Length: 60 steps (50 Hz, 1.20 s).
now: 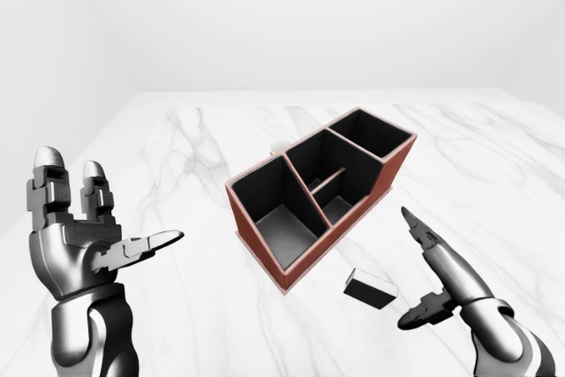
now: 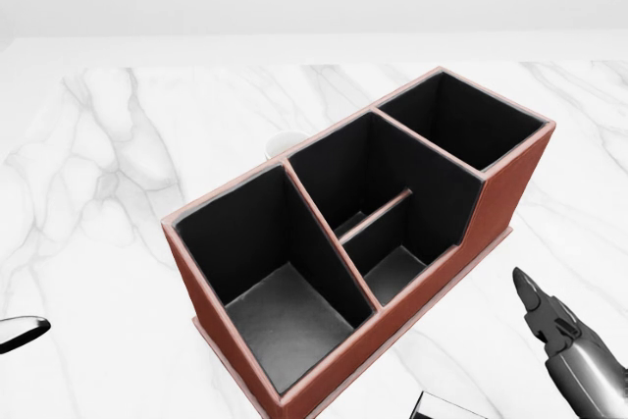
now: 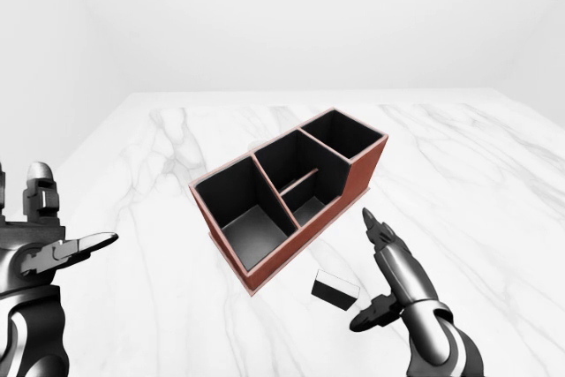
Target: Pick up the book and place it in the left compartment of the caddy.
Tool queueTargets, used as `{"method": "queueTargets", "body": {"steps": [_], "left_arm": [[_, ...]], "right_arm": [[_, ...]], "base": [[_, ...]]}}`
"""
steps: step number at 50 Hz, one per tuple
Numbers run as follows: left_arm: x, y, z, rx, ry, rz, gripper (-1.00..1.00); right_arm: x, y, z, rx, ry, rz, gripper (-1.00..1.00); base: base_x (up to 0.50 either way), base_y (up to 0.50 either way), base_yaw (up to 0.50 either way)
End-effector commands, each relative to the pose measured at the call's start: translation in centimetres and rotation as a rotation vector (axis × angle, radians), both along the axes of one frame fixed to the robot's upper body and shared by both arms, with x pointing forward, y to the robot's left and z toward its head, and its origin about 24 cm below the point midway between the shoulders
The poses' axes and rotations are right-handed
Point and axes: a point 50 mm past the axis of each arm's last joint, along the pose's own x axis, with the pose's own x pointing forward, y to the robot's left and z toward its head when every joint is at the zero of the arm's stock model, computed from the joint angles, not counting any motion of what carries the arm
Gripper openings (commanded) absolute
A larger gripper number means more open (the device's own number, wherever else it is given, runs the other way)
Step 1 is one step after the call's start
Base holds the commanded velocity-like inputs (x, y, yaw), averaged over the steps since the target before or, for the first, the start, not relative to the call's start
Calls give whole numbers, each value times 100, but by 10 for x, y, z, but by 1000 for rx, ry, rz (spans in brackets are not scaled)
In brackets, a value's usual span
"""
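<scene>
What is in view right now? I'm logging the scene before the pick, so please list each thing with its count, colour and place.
caddy: one, reddish-brown outside and black inside, on the table at the centre of the left-eye view; its compartments look empty.
book: one, dark with a white edge, standing upright on the table just below the caddy's lower right side, apart from it.
small white object: one, mostly hidden above the caddy's far wall in the head view; cannot tell what it is.
table: one, white marble with grey veins, under everything.
left hand: one, dark metallic, raised at the left of the left-eye view, fingers spread, holding nothing.
right hand: one, dark metallic, lower right, fingers open, right of the book, not touching it.
</scene>
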Motion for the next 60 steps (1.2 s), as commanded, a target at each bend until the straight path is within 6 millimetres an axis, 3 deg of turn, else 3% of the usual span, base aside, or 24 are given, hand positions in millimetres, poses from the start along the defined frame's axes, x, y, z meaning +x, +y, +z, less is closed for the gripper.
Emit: {"method": "queueTargets", "body": {"steps": [1, 17, 50, 60], "left_arm": [[0, -1, -1, -1, 4, -2, 100], [-1, 2, 0, -4, -2, 4, 100], [0, -1, -2, -3, 8, 0, 100], [-1, 1, 1, -2, -5, 5, 100]], "right_arm": [[7, 5, -14, 32, 53, 43, 100], [12, 13, -34, 90, 129, 97, 100], [10, 5, -36, 64, 148, 79, 100], [19, 4, -37, 45, 154, 91, 100]], "base": [[0, 0, 0], [0, 0, 0], [0, 0, 0], [0, 0, 0]]}}
